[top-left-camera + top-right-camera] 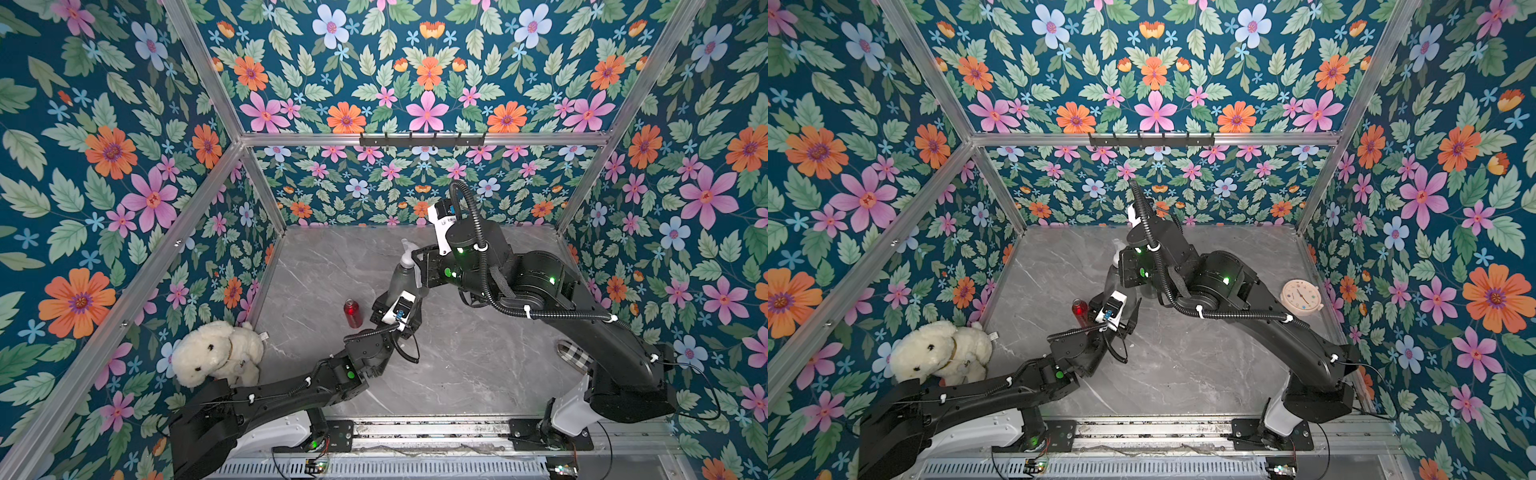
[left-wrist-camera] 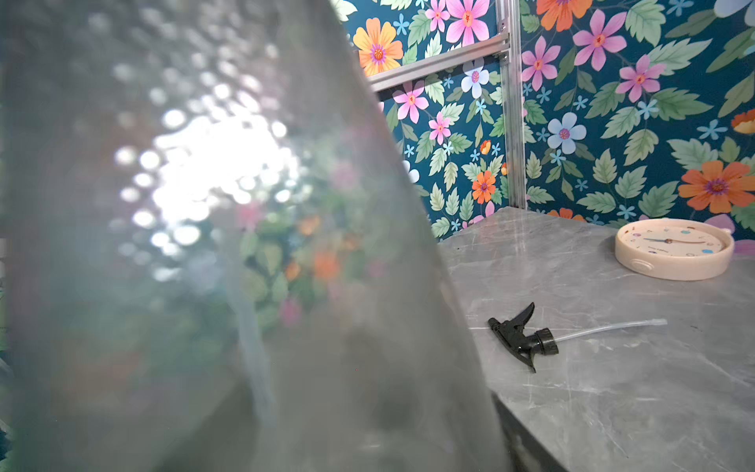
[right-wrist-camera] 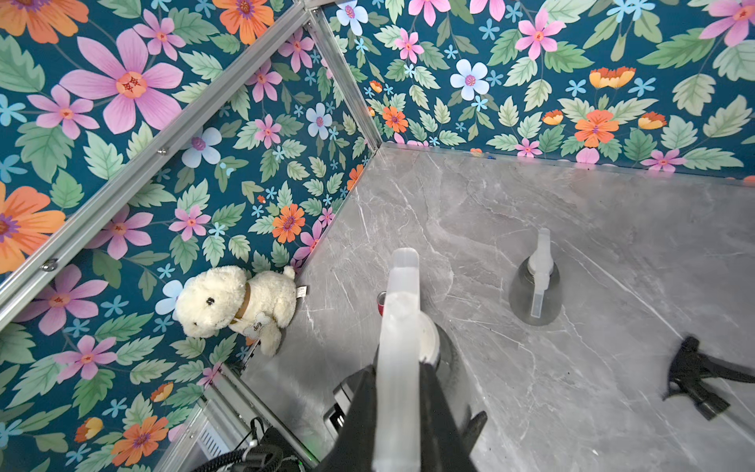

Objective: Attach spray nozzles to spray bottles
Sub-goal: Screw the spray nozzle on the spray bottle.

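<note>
A smoky-grey cone-shaped spray bottle [image 1: 398, 283] stands upright mid-table and fills most of the left wrist view [image 2: 204, 253]. My left gripper [image 1: 392, 302] is shut on its lower body, with one finger on each side. A whitish spray nozzle [image 3: 398, 310] sits on this bottle's neck, and my right gripper [image 3: 398, 370] is shut on it from above. A second grey spray bottle [image 3: 535, 298] stands farther back with a whitish nozzle on it; my right arm hides it in both top views. A black spray nozzle [image 2: 523, 337] lies loose on the table. A small red bottle [image 1: 352, 312] stands to the left.
A cream teddy bear [image 1: 216, 353] sits in the near left corner. A round beige clock [image 1: 1302, 297] lies by the right wall. A checked item [image 1: 575, 353] shows under my right arm. The flowered walls and metal frame [image 1: 424, 139] enclose the grey marble table [image 1: 457, 374].
</note>
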